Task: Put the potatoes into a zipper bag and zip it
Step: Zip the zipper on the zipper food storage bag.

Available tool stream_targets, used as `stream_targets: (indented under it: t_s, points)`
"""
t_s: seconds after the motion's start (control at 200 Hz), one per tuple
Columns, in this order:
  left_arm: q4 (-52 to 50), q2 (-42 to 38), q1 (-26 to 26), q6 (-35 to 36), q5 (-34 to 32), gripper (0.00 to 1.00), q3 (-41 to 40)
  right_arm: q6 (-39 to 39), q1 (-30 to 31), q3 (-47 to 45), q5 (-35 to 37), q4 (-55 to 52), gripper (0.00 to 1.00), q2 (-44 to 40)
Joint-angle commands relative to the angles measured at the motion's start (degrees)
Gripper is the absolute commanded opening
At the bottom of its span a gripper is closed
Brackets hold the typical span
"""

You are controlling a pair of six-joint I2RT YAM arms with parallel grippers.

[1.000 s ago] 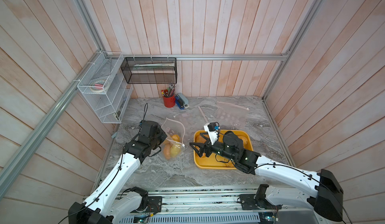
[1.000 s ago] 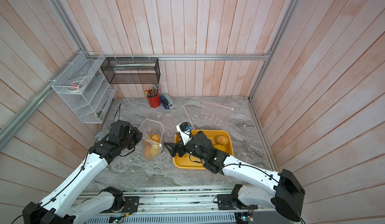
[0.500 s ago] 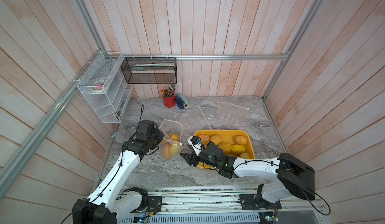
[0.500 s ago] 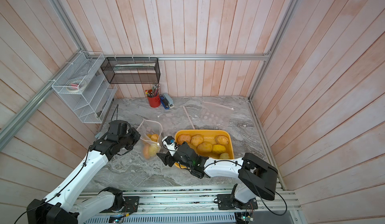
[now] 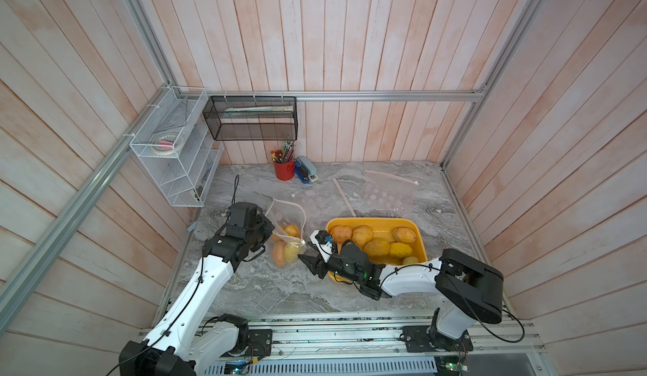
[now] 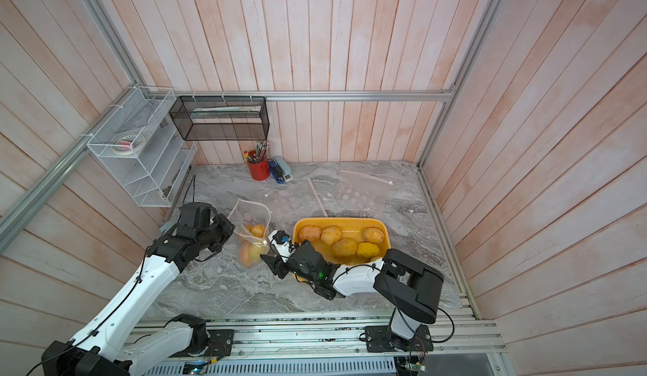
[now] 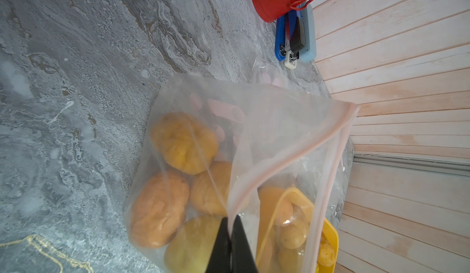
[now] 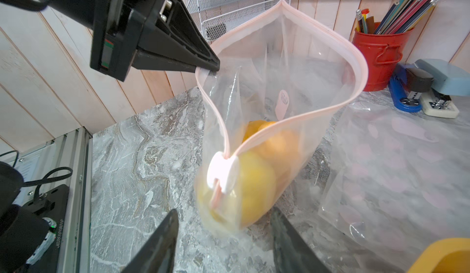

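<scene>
Zipper bag (image 8: 292,68), potatoes (image 7: 183,142) inside, rim clamped by left gripper (image 7: 230,223); right gripper (image 8: 225,210) spread, empty (white slider (image 8: 222,174) shows in right wrist view, not left). Yellow tray (image 5: 422,248) beside.

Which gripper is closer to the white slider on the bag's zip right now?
Right. The right gripper faces the white slider with its jaws open, just short of it and not touching. The left gripper is shut on the zipper bag at its pink rim, farther along the open mouth.
</scene>
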Motion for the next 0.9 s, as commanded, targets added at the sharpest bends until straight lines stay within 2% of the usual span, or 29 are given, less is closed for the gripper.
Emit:
stream_targets:
  t_s: [0.0, 0.29, 0.505, 0.655, 0.895]
  points:
    - [-0.9, -0.9, 0.4, 0.6, 0.8, 0.0, -0.9, -0.5, -0.5, 0.9, -1.5, 4.3, 0.51, 0.4]
    - [-0.8, -0.9, 0.6, 0.7, 1.3, 0.0, -1.1, 0.5, -1.9, 1.3, -3.0, 5.0, 0.37, 1.5]
    - [-0.8, -0.9, 0.8, 0.7, 1.5, 0.0, -1.1, 0.8, -2.5, 1.7, -3.7, 4.6, 0.32, 2.1]
    - [-0.7, -0.9, 0.9, 0.8, 1.6, 0.0, -1.1, 0.9, -2.8, 1.8, -3.8, 4.8, 0.25, 2.4]
    - [-0.7, -1.0, 0.9, 0.7, 1.8, 0.0, -1.1, 0.8, -2.9, 2.3, -4.1, 4.7, 0.24, 2.3]
